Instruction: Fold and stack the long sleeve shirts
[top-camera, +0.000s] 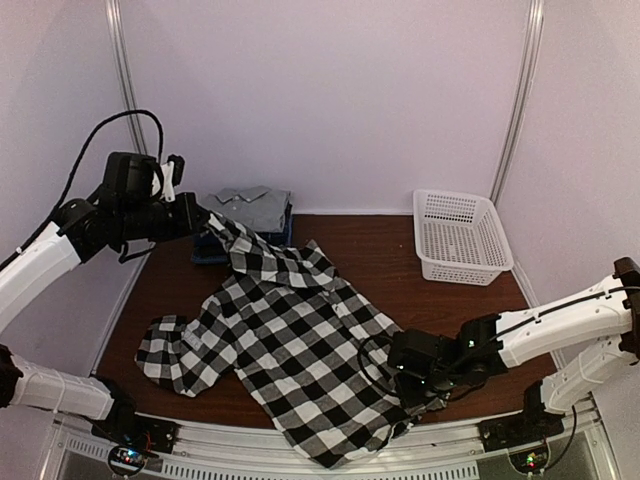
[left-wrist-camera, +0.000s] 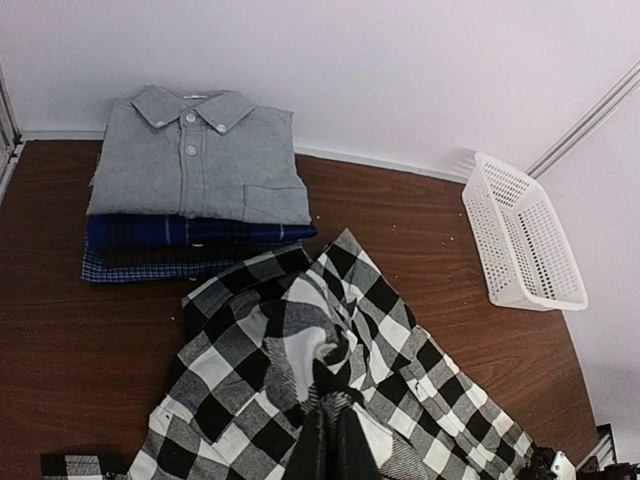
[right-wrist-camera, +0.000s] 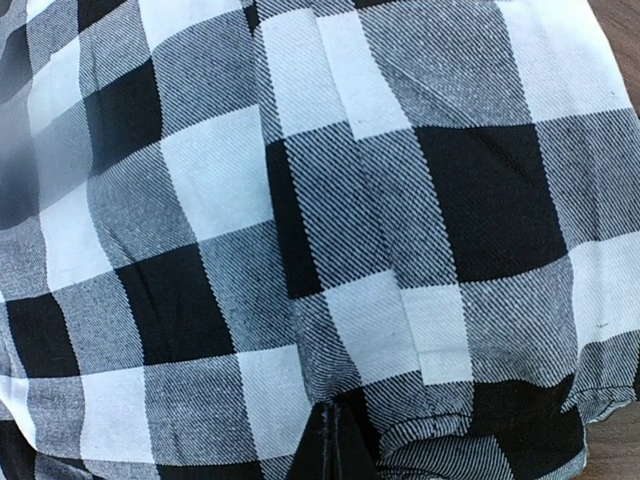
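Left end effector (top-camera: 207, 220): pressed together, pinching the raised far corner of the black-and-white check shirt (top-camera: 290, 335). Right end effector (top-camera: 412, 385): pressed together on the shirt's near-right edge. The shirt's long axis runs diagonally between them, its hem overhanging the near edge of the worktop (top-camera: 370, 255). Folded stack (top-camera: 250, 212), grey on top, lies just behind the left end effector. Basket (top-camera: 460, 235) sits far right, with bare room between.

Bare table (top-camera: 385, 250) lies open at the far middle, between the folded stack (top-camera: 250, 212) far left and basket (top-camera: 460, 237) far right; the checked shirt (top-camera: 290, 340) covers the near middle.
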